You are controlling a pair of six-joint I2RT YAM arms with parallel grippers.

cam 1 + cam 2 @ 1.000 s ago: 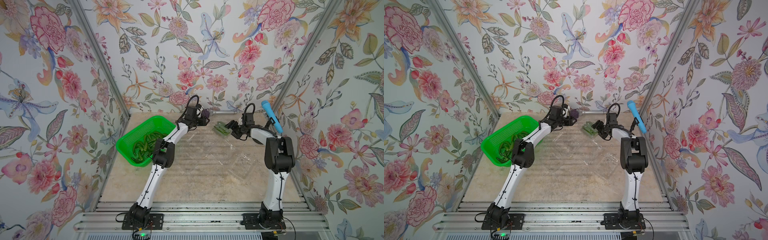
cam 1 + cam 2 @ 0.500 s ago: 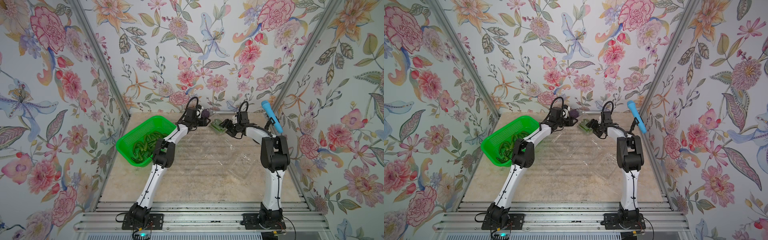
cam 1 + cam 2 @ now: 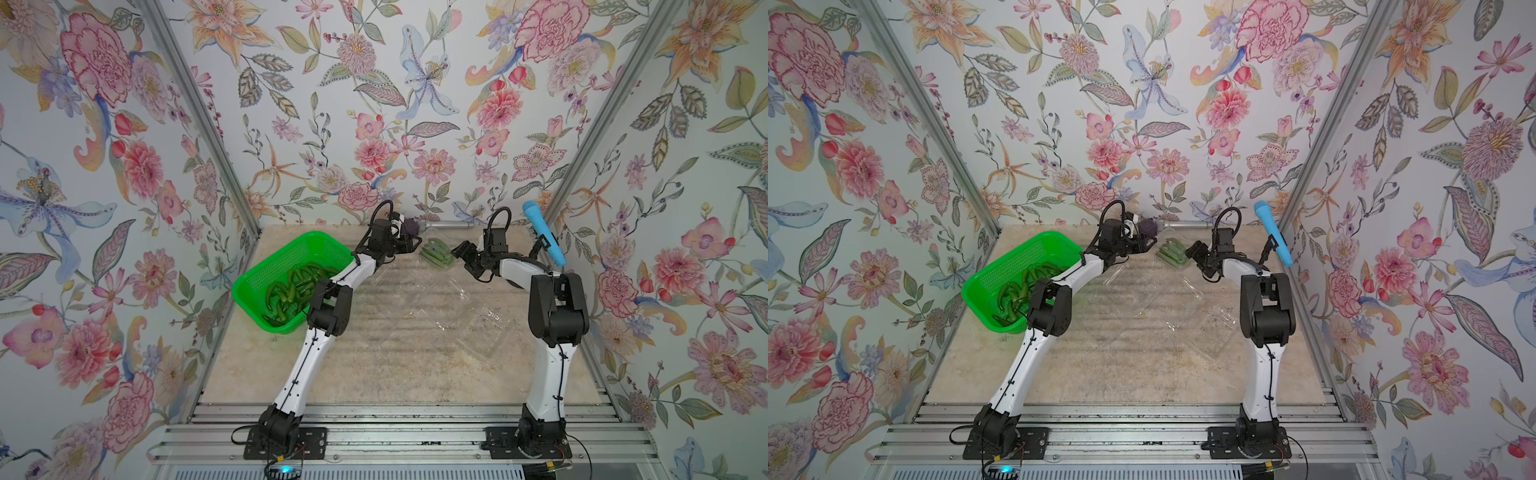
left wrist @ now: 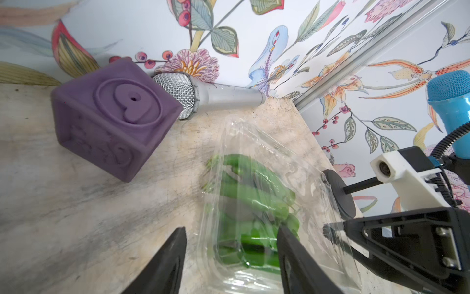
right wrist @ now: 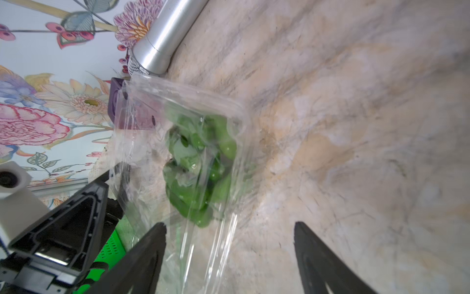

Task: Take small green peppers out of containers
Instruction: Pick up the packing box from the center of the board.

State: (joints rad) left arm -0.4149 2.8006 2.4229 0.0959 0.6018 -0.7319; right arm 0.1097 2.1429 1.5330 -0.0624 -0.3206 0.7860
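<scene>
Clear plastic clamshell (image 3: 436,254) of slim green peppers (image 4: 254,197) lies between open left jaws and open right jaws, likely staged for unlidding.

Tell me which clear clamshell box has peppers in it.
The box at the back of the table, near the purple cube: green peppers show through it. The other clear boxes, lying mid-table, look empty.
</scene>
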